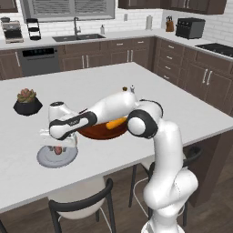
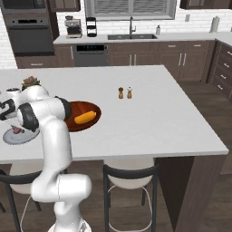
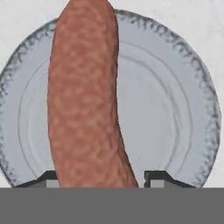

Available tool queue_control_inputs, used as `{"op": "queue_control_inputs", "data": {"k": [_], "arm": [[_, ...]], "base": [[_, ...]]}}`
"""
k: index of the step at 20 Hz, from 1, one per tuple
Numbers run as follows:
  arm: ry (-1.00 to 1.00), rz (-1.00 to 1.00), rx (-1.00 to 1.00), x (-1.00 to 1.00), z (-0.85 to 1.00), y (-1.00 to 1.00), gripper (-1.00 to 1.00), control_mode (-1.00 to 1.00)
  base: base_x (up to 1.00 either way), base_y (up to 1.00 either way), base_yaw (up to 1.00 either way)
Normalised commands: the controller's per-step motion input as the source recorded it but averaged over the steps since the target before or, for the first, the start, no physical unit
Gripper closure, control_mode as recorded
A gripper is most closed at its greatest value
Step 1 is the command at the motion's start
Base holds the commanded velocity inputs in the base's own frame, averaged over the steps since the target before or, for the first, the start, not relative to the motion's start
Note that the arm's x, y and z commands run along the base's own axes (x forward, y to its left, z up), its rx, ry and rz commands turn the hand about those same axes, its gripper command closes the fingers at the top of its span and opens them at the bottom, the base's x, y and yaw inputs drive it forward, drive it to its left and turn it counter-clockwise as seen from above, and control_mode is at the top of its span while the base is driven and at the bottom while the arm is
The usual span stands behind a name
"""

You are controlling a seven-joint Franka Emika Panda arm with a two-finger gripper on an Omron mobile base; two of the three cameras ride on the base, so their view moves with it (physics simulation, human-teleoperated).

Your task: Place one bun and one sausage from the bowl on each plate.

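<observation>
Gripper, at the hand view's bottom, clamps a mottled reddish-brown sausage over the light grey round plate at lower left of the left base view. We judge a high release risks rolling off the rim.

sausage seen running lengthwise up the middle, reddish-brown and mottled, slightly curved | held between the two dark fingertips, gripper closed on it | light grey plate spread out right behind it, speckled rim | pale countertop glimpsed at the corners
</observation>
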Motion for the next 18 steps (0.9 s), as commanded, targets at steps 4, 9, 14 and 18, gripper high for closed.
{"op": "queue_control_inputs", "data": {"k": [4, 9, 14, 18], "arm": [[0.0, 0.0, 0.0, 0.35, -0.2, 0.14, -1.0, -1.0], [0.0, 0.0, 0.0, -0.23, 0.0, -0.19, -1.0, -1.0], [-0.02, 0.0, 0.0, -0.4, 0.0, -0.55, -1.0, -1.0], [-0.31, 0.0, 0.04, -0.85, 0.64, -1.0, -1.0, -1.0]], "base": [[0.0, 0.0, 0.0], [0.0, 0.0, 0.0], [0.0, 0.0, 0.0], [0.0, 0.0, 0.0]]}}
